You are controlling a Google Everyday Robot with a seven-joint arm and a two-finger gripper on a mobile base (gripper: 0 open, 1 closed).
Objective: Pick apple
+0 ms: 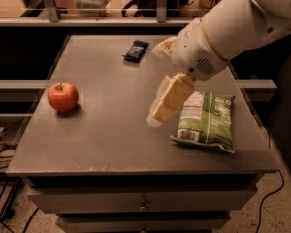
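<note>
Camera view shows the apple (63, 96) unpicked by the left edge of the tabletop (106, 149) — the gripper (157, 116) hovers well apart, nearer the right edge, and I cannot tell how its jaws stand.

The single camera looked down from a high point in front of the grey flat-topped bench (111, 130), facing across its top toward the rail and shelving behind. It stood near enough that the bench top nearly filled the frame, with the drawer fronts along the bottom edge and strips of floor at both lower corners. The small round red apple (63, 96) sat at frame left and the green crinkled snack bag (207, 120) at frame right. The bulky white robot arm (233, 28) loomed large in the upper right, close to the lens. Its pale yellow gripper (157, 118) hung near frame centre, above the bench and just left of the bag.
</note>
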